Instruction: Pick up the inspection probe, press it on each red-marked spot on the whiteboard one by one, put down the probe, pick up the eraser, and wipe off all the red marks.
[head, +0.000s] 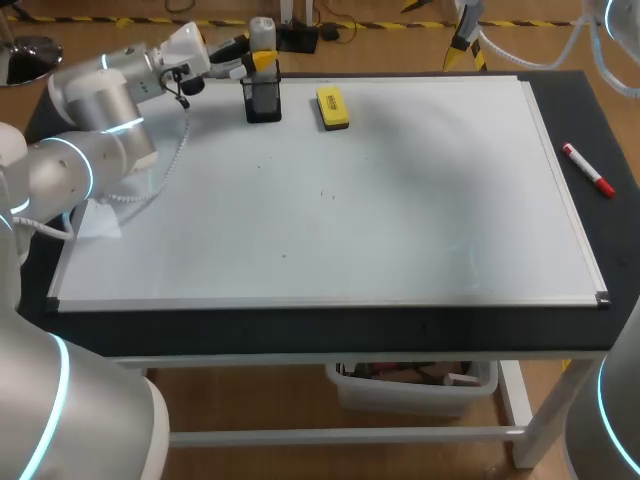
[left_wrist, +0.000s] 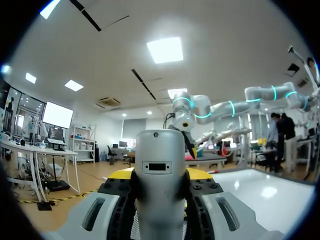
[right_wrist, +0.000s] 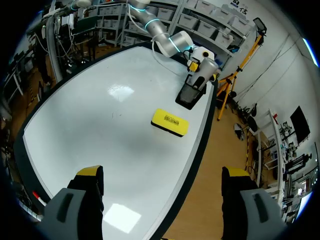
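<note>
Whiteboard (head: 400, 220) bears one eraser (head: 333, 107); left gripper (head: 262, 62) clamps the one probe (left_wrist: 159, 150); right gripper (right_wrist: 162, 172) gapes empty.

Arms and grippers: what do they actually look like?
The left arm and right arm are rounded silver-grey tubes with glowing cyan rings at the joints. A white coiled cable runs along the left arm. The right gripper has two grey fingers with yellow tips; the left gripper matches.
</note>
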